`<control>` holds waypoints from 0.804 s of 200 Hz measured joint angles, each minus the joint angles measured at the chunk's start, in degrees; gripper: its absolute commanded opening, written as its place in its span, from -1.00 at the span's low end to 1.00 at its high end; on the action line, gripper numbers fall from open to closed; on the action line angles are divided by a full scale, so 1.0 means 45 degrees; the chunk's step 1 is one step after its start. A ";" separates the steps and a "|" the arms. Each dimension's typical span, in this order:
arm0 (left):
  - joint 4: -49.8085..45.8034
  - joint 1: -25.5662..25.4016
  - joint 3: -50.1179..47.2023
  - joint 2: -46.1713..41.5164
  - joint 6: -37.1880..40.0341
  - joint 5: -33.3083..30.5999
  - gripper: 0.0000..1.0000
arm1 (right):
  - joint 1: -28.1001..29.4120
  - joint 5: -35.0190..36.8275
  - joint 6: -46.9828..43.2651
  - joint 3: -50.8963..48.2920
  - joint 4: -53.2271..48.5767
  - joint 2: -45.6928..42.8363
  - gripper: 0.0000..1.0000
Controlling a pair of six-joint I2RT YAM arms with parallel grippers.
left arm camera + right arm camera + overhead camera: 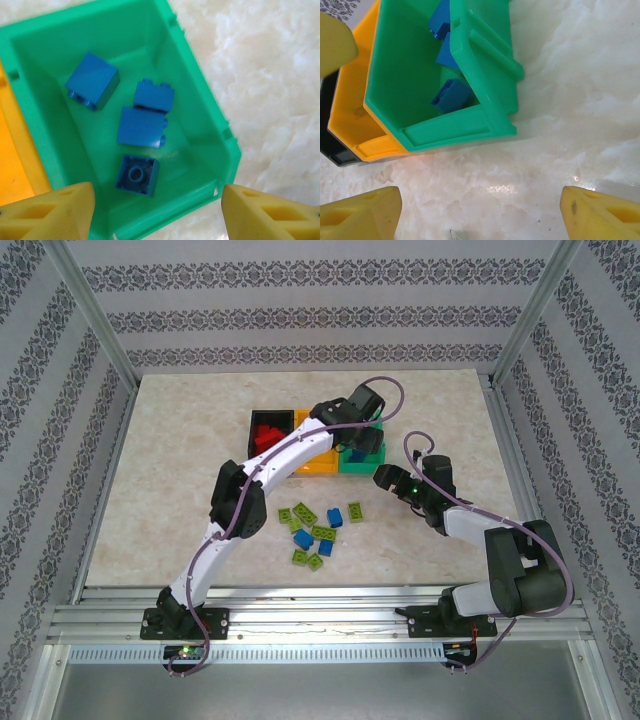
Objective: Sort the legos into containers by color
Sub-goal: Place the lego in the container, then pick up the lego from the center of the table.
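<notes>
white left arm [270, 465] extended over green bin [197, 107]

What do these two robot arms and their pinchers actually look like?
Both the left arm and right arm have white tube-like links joined by chunky black joints, with a purplish cable looping along each. Their fingers are yellow plastic wedges with triangular cut-outs.

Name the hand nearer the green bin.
Left. The left hand hangs open directly above the green bin; the right hand sits beside it over the table, facing its outer wall.
</notes>
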 measured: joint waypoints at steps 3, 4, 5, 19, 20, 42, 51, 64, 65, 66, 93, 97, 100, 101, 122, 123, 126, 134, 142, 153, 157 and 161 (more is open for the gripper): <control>0.0010 -0.0005 -0.0214 -0.0083 0.0000 0.0005 0.37 | 0.0000 -0.0005 0.0000 0.0000 0.0000 0.0000 0.66; 0.0029 -0.0005 -0.0355 -0.0146 0.0000 0.0005 0.37 | 0.0000 0.0000 0.0000 0.0000 0.0000 0.0000 0.66; 0.0044 -0.0010 -0.0427 -0.0180 0.0000 0.0005 0.37 | 0.0000 -0.0005 0.0000 0.0000 0.0000 0.0000 0.66; 0.0214 -0.0029 -0.2050 -0.0937 0.0000 0.0015 0.37 | 0.0000 -0.0005 0.0039 0.0000 0.0005 0.0000 0.66; 0.0257 -0.0034 -0.2244 -0.1020 0.0000 0.0010 0.37 | 0.0000 -0.0005 0.0039 0.0000 0.0005 0.0000 0.66; 0.1239 -0.0087 -0.5557 -0.2778 -0.0010 0.0165 0.37 | 0.0000 -0.0010 0.0049 0.0000 0.0010 0.0000 0.66; 0.1763 -0.0131 -0.6955 -0.3628 -0.0024 0.0316 0.37 | 0.0000 -0.0044 0.0058 0.0000 0.0029 0.0000 0.66; 0.2608 -0.0204 -0.8777 -0.4804 -0.0112 0.0510 0.37 | 0.0000 -0.0068 0.0087 -0.0005 0.0107 0.0019 0.66; 0.2701 -0.0209 -0.8961 -0.4930 -0.0126 0.0563 0.37 | 0.0000 -0.0078 0.0087 0.0000 0.0117 0.0024 0.66; 0.2749 -0.0214 -0.9058 -0.4993 -0.0136 0.0578 0.37 | 0.0000 -0.0078 0.0087 0.0000 0.0126 0.0024 0.66; 0.4124 -0.0287 -1.1521 -0.6747 -0.0369 0.1151 0.37 | 0.0000 -0.0204 0.0146 -0.0005 0.0296 0.0141 0.66; 0.4289 -0.0287 -1.1754 -0.6892 -0.0398 0.1234 0.37 | 0.0000 -0.0219 0.0175 -0.0005 0.0316 0.0155 0.66; 0.4386 -0.0287 -1.1905 -0.6970 -0.0408 0.1321 0.37 | 0.0000 -0.0248 0.0189 -0.0005 0.0330 0.0170 0.66; 0.4425 -0.0287 -1.1968 -0.7004 -0.0413 0.1350 0.37 | 0.0000 -0.0253 0.0185 -0.0005 0.0330 0.0170 0.66; 0.4809 -0.0389 -1.2706 -0.7169 -0.0486 0.1749 0.37 | 0.0000 -0.0316 0.0316 -0.0005 0.0379 0.0238 0.66; 0.4818 -0.0393 -1.2726 -0.7169 -0.0491 0.1753 0.37 | 0.0000 -0.0325 0.0321 -0.0005 0.0379 0.0238 0.66; 0.4838 -0.0442 -1.2823 -0.7159 -0.0486 0.1802 0.37 | 0.0000 -0.0335 0.0321 -0.0005 0.0379 0.0238 0.66; 0.4823 -0.0539 -1.2968 -0.7130 -0.0481 0.1899 0.37 | 0.0000 -0.0340 0.0330 -0.0005 0.0389 0.0238 0.66; 0.4750 -0.0651 -1.2993 -0.7057 -0.0442 0.1948 0.37 | 0.0000 -0.0340 0.0330 -0.0005 0.0398 0.0238 0.66; 0.4745 -0.0840 -1.2993 -0.6955 -0.0355 0.1972 0.37 | 0.0000 -0.0340 0.0330 -0.0005 0.0389 0.0238 0.66; 0.4716 -0.0899 -1.2988 -0.6921 -0.0301 0.1972 0.37 | 0.0000 -0.0340 0.0330 -0.0005 0.0389 0.0238 0.66; 0.4677 -0.0967 -1.2983 -0.6878 -0.0253 0.1967 0.37 | 0.0000 -0.0340 0.0330 -0.0005 0.0389 0.0238 0.66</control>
